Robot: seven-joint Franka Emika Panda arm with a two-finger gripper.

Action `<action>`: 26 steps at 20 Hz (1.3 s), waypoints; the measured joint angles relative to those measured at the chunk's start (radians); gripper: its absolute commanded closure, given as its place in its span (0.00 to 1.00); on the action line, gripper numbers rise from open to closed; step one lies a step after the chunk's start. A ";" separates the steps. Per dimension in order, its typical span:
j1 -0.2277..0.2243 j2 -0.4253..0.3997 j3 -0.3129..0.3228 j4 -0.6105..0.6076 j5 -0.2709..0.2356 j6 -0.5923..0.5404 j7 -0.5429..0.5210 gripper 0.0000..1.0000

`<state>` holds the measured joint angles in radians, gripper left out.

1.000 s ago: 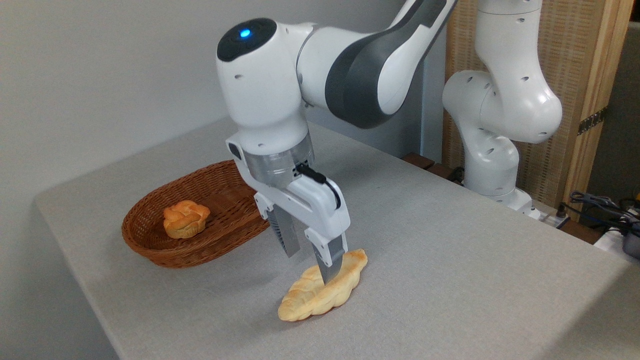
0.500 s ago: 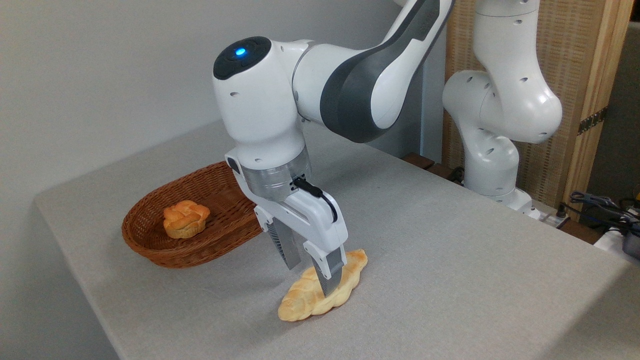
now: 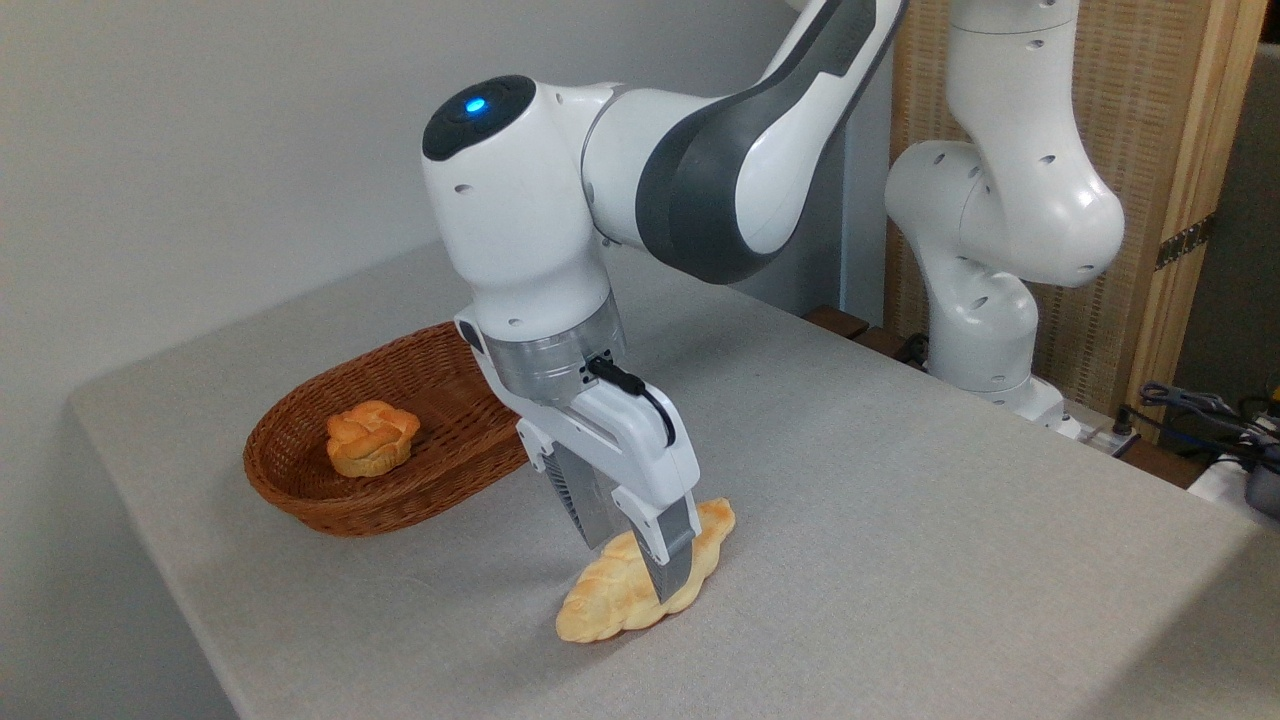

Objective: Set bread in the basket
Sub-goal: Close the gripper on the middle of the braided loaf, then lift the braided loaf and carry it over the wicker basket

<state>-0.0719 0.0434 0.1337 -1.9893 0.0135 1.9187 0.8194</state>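
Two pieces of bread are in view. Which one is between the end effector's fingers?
The long pale braided loaf on the table; the end effector straddles its middle. The small round bun lies in the basket, untouched.

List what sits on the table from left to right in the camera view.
small bun lying in the basket → gripper straddling the middle of the bread → robot base at the table's far right edge.
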 measured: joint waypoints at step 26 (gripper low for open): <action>-0.002 0.032 -0.003 0.000 0.001 0.008 0.006 0.54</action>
<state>-0.0743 0.0756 0.1304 -1.9894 0.0140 1.9263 0.8250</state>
